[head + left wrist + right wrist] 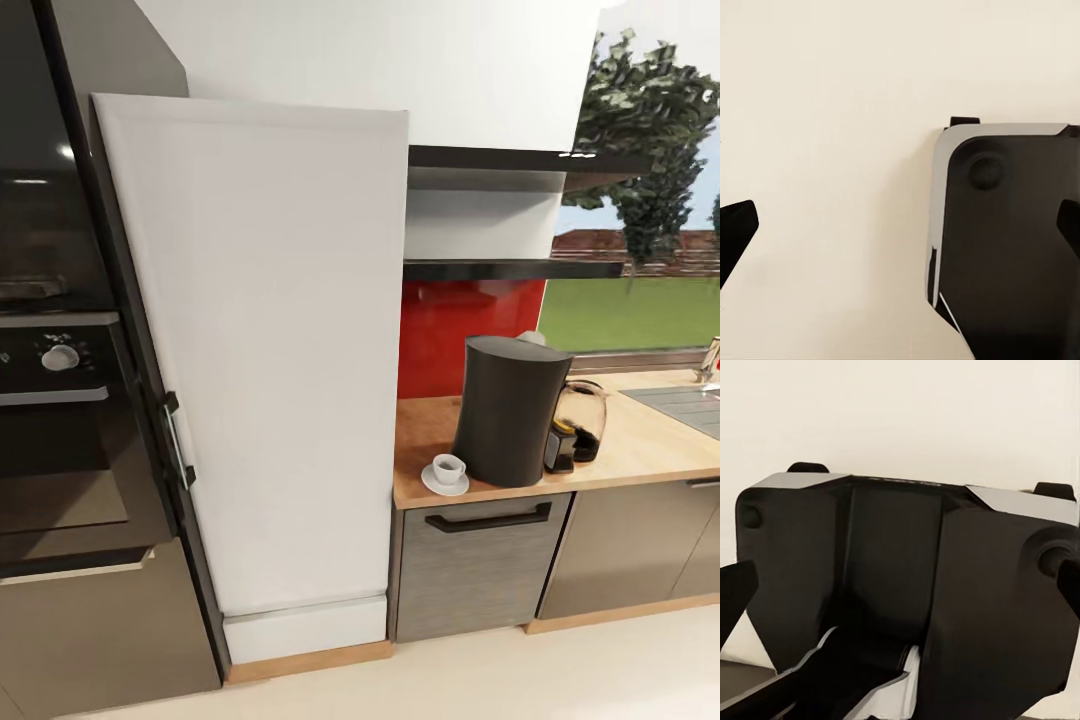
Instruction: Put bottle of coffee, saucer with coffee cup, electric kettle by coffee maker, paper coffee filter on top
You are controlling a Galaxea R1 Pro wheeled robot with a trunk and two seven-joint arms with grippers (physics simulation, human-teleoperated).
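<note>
- Kitchen had a tall white cabinet (pixel 262 350) dead ahead, with the wooden tabletop (pixel 640 440) off to its right.
- Coffee maker (pixel 507 408) stood there, kettle (pixel 583 418) just behind-right.
- Cup (pixel 448 467) sat on saucer (pixel 444 480), front-left of it.
- Left gripper (pixel 900 225) and right gripper (pixel 900 585) were both spread wide over the floor, holding nothing. The right arm's probably the nearer one.

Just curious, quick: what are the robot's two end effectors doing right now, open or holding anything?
Left end effector: open, holding nothing, above the floor.
Right end effector: open, holding nothing.
</note>
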